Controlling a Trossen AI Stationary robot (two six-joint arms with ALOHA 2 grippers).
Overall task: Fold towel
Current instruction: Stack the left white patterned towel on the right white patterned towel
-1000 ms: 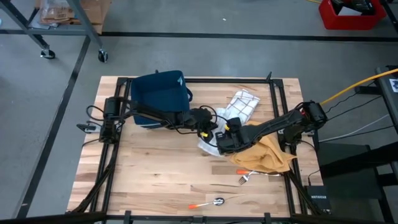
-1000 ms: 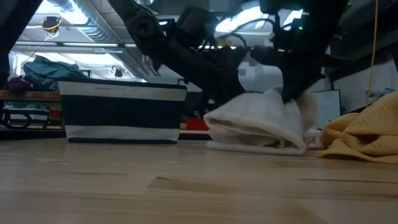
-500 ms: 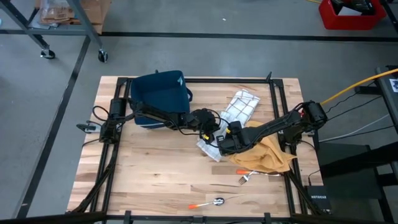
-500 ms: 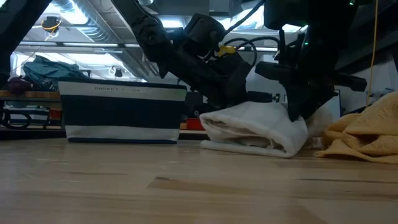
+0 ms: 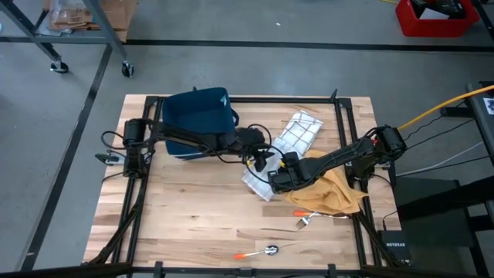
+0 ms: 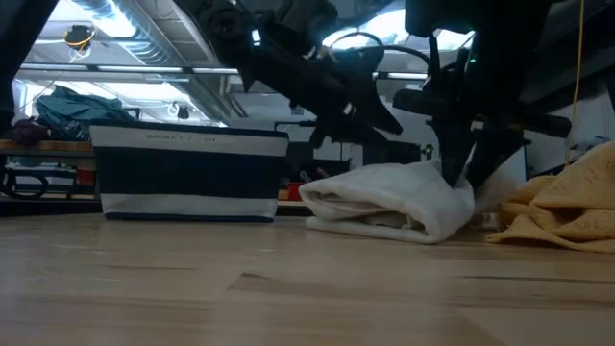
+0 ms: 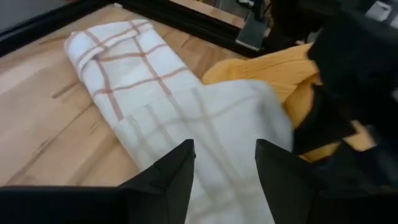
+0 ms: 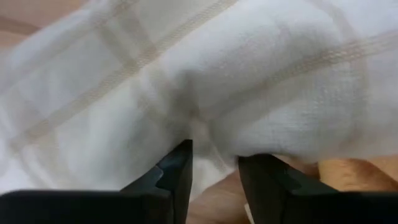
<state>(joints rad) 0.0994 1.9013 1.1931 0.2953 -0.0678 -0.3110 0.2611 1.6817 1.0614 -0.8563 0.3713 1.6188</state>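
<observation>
Two grippers meet over the white towel [image 5: 257,182], which lies folded near the middle of the table [image 5: 185,224], just beside a yellow cloth [image 5: 333,193]. We see the left gripper [image 7: 225,163] above it, fingers apart and empty. The right gripper [image 8: 214,163] touches the towel's edge, fingers slightly parted, not clamping it.
</observation>
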